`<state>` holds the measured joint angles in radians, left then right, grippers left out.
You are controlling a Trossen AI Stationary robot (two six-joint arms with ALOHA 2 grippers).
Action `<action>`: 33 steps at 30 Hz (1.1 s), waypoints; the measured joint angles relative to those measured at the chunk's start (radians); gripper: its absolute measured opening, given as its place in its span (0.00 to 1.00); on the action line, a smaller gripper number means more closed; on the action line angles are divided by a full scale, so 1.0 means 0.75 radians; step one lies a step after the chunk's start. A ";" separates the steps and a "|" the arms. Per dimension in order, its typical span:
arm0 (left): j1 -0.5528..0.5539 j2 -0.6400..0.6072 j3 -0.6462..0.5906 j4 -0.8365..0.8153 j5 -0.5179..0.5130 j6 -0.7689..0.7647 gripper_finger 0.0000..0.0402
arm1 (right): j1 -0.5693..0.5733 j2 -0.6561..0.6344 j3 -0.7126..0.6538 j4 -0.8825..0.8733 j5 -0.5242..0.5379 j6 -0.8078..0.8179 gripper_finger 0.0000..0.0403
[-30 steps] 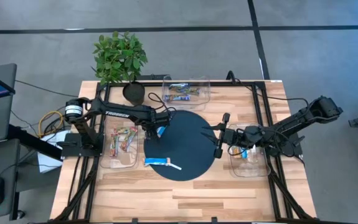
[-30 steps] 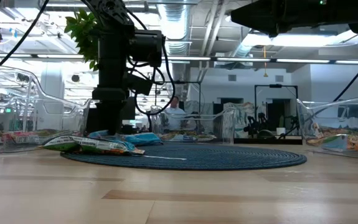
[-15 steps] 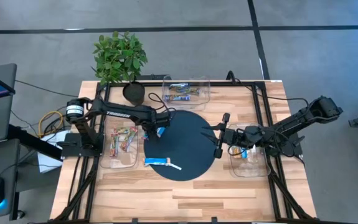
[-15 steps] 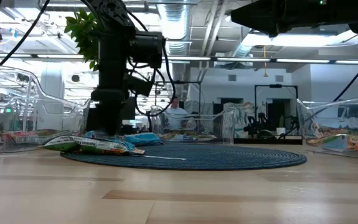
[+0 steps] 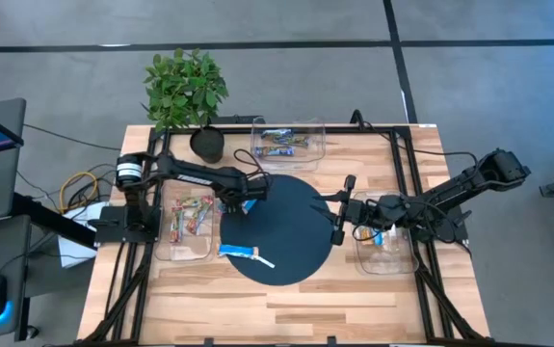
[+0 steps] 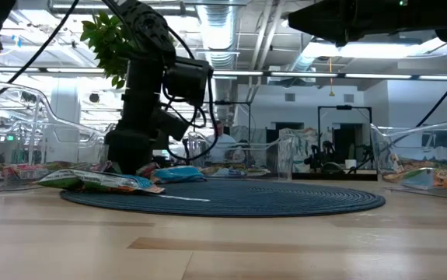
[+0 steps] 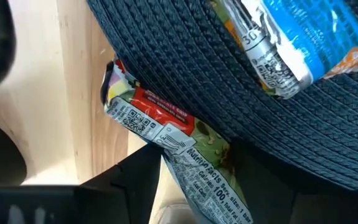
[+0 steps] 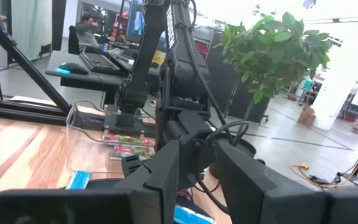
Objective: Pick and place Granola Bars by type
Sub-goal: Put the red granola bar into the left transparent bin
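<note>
My left gripper [image 5: 232,203] is down at the left edge of the dark round mat [image 5: 296,231], part open around a red-yellow-green granola bar [image 7: 166,124]. A blue-and-white bar [image 7: 303,31] lies on the mat just beyond it. Another blue-and-white bar [image 5: 237,253] lies flat on the mat's near left part, beside a thin white stick [image 5: 267,259]. In the low view this bar [image 6: 99,180] shows at the mat's left end. My right gripper [image 5: 338,210] hovers over the mat's right edge, open by a narrow gap and touching nothing. My left gripper has the multicoloured bar loose between its two fingers [image 7: 132,177], which lie across the packet near one end [image 7: 194,165]. The fingers come down from above. The bar's other end [image 7: 113,87] rests on the wooden table, against the mat's rim. Its long side lies along the mat's edge.
Three clear bins stand around the mat. The left one [image 5: 188,220] holds multicoloured bars, the far one [image 5: 286,143] dark bars, and the right one [image 5: 384,241] sits under my right arm. A potted plant [image 5: 186,92] stands at the far left corner. Bare wood lies along the near edge.
My left gripper has moved toward the table's left edge and tipped over, staying part open. The mat's left edge has shifted left with it. The blue-and-white bar and the white stick on the mat have been carried a little to the left.
</note>
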<state>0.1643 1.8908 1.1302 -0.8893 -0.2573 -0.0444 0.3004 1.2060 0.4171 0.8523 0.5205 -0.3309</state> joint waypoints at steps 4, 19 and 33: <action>0.000 0.005 0.044 -0.033 -0.021 -0.004 0.44 | 0.000 0.000 0.000 0.000 0.000 0.000 0.25; 0.000 0.004 0.071 -0.012 -0.067 -0.003 0.02 | 0.000 0.000 0.000 -0.004 0.000 -0.001 0.25; -0.107 0.008 0.232 -0.104 -0.164 0.005 0.00 | 0.000 0.000 0.000 -0.003 0.000 -0.001 0.25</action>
<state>0.0839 1.8965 1.3039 -0.9670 -0.3801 -0.0404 0.3004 1.2060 0.4171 0.8497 0.5207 -0.3313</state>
